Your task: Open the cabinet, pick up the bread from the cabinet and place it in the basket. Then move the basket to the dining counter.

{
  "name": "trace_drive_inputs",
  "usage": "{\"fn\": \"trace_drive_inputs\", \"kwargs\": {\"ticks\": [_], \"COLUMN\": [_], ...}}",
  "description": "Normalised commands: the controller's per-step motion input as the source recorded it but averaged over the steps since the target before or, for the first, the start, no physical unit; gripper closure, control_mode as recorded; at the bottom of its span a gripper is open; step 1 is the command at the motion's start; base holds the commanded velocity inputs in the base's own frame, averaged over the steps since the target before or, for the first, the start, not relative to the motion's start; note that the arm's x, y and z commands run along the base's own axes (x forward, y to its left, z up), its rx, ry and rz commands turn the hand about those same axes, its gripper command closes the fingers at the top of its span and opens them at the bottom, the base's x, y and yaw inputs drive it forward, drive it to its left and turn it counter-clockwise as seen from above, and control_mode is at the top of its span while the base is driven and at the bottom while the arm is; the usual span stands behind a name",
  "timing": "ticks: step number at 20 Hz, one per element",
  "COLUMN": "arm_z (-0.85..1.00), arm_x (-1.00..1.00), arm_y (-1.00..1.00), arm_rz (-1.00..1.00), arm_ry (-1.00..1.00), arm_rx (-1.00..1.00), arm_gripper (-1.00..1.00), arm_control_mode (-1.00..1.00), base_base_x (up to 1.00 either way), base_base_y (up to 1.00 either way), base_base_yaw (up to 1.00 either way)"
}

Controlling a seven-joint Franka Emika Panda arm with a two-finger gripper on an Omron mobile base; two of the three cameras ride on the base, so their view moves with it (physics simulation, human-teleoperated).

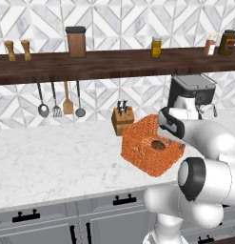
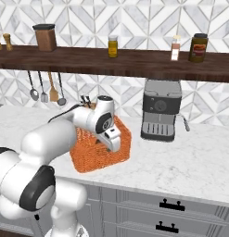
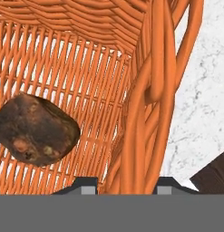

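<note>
The orange woven basket [image 1: 145, 155] [image 2: 92, 157] stands on the marble worktop [image 1: 52, 157]. Inside it, on the basket floor, lies the small dark brown bread [image 1: 158, 145] [image 3: 36, 129]. My gripper [image 3: 127, 186] [image 2: 115, 144] reaches down over the basket's right wall. In the hand view the thick woven rim and wall [image 3: 149, 90] run between my two fingertips, with one fingertip inside the basket and one outside, shut on the wall. The bread sits free, to the left of the fingers. The dining counter is out of view.
A wooden knife block [image 1: 122, 119] stands just behind the basket. A coffee machine [image 2: 161, 111] is to its right. Utensils [image 1: 59, 102] hang under a dark wooden shelf [image 1: 90, 64] with jars. Grey cabinet fronts with black handles [image 1: 26, 217] run below the worktop.
</note>
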Motion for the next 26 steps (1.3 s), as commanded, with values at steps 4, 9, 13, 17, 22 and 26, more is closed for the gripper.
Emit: {"fn": "trace_drive_inputs", "kwargs": {"ticks": [4, 9, 13, 17, 22, 26], "arm_z": [0.54, 0.88, 0.69, 0.35, 0.30, 0.05], "arm_x": [-0.58, -0.44, -0.39, -0.27, -0.01, -0.03], "arm_y": [0.00, 0.11, 0.08, 0.06, 0.34, 0.16], "arm_rz": [-0.07, -0.07, -0.10, -0.35, -0.51, -0.36], "arm_ry": [-0.04, -0.20, -0.29, -0.23, 0.00, 0.14], "arm_rx": [0.18, 0.06, -0.02, -0.09, -0.10, 0.03], "arm_gripper": [1.00, 1.00, 1.00, 1.00, 1.00, 1.00], "arm_control_mode": [-1.00, -1.00, -1.00, -1.00, -1.00, -1.00], "base_base_x": [0.00, 0.00, 0.00, 0.00, 0.00, 0.00], "base_base_y": [0.00, 0.00, 0.00, 0.00, 0.00, 0.00], "base_base_yaw": [0.00, 0.00, 0.00, 0.00, 0.00, 0.00]}}
